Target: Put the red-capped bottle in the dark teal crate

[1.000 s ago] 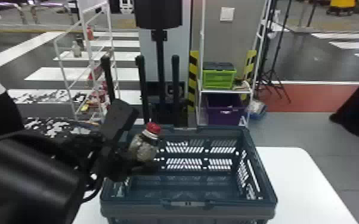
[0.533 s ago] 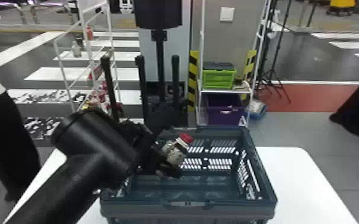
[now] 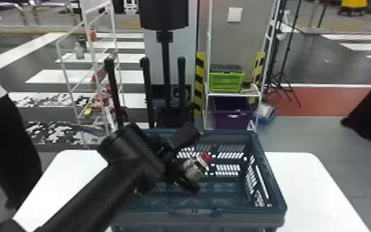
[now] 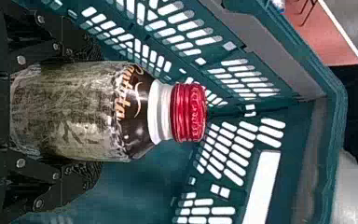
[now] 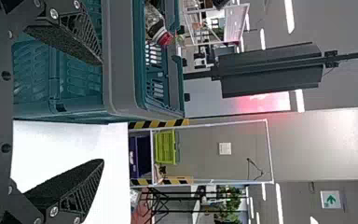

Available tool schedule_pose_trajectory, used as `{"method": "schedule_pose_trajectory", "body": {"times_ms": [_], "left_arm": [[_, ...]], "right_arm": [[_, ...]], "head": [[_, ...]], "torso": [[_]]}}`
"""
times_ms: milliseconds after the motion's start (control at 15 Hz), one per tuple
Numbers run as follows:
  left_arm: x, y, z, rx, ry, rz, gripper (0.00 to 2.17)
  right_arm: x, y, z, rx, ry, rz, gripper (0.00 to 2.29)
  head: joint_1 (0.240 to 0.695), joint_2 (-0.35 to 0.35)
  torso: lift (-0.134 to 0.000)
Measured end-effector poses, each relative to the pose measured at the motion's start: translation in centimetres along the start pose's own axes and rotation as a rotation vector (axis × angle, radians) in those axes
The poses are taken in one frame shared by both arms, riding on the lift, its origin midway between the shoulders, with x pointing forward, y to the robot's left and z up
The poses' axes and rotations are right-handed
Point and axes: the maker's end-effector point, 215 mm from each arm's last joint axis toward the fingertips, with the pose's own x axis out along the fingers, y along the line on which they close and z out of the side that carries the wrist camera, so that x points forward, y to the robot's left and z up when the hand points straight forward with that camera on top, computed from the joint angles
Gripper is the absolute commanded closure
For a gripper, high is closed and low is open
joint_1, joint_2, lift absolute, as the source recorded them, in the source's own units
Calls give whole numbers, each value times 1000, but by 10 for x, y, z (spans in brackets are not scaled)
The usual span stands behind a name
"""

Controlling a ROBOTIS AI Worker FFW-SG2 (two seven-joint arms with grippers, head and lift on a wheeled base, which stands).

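In the head view my left gripper (image 3: 185, 166) is over the opening of the dark teal crate (image 3: 194, 212), shut on the red-capped bottle (image 3: 194, 170), which leans with its cap up and to the right. The left wrist view has the bottle (image 4: 88, 112) held between the fingers of my left gripper (image 4: 56, 112), its red cap toward the crate's perforated walls (image 4: 326, 140). My right gripper (image 5: 103, 112) stands open and holds nothing, outside the crate's side wall (image 5: 121, 60). Beyond that wall the bottle (image 5: 154, 25) appears in the right wrist view.
The crate stands on a white table (image 3: 305, 185). Behind it are a black stand (image 3: 165, 77), a white rack holding a green crate (image 3: 226, 80) and a purple bin (image 3: 232, 112), and a wire shelf at the left. A person stands at the left edge.
The left arm has moved right, carrying the bottle from the crate's left side to over its middle. The bottle now leans more to the right. The grip on it has stayed shut.
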Motion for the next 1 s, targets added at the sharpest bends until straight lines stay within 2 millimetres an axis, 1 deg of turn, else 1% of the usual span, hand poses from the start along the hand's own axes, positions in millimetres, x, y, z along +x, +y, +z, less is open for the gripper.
{"method": "schedule_pose_trajectory", "body": {"times_ms": [133,333,533,600,667,733,800,867,933,1000], "left_arm": [[12,-2,-11,48,38,-6,2145],[24,-7,-28,92,87,-31,2145],[27,-10,-32,106,98,-39,2138],[27,-11,-32,108,98,-42,2040],[27,-12,-32,109,98,-43,1717],[27,-12,-31,109,97,-44,1231],[27,-12,-30,109,95,-45,491],[26,-12,-29,108,90,-45,66],[26,-13,-28,106,85,-47,6],[25,-12,-27,103,79,-44,6]], "right_arm": [[0,0,0,1,0,-1,147],[0,-1,0,1,-1,-3,151],[0,-1,0,1,-2,-3,147],[0,-1,0,1,-1,-4,147],[0,-1,0,1,-1,-4,147],[-1,-1,0,2,-1,-4,147],[-1,-1,0,2,-2,-5,147],[-1,-1,0,2,-2,-5,147],[-1,-1,1,2,-3,-6,147],[-2,-1,1,2,-4,-6,147]], "head": [[499,0],[499,0],[499,0],[499,0],[499,0],[499,0],[499,0],[499,0],[499,0],[499,0]], "torso": [[0],[0],[0],[0],[0],[0],[0],[0],[0],[0]]}}
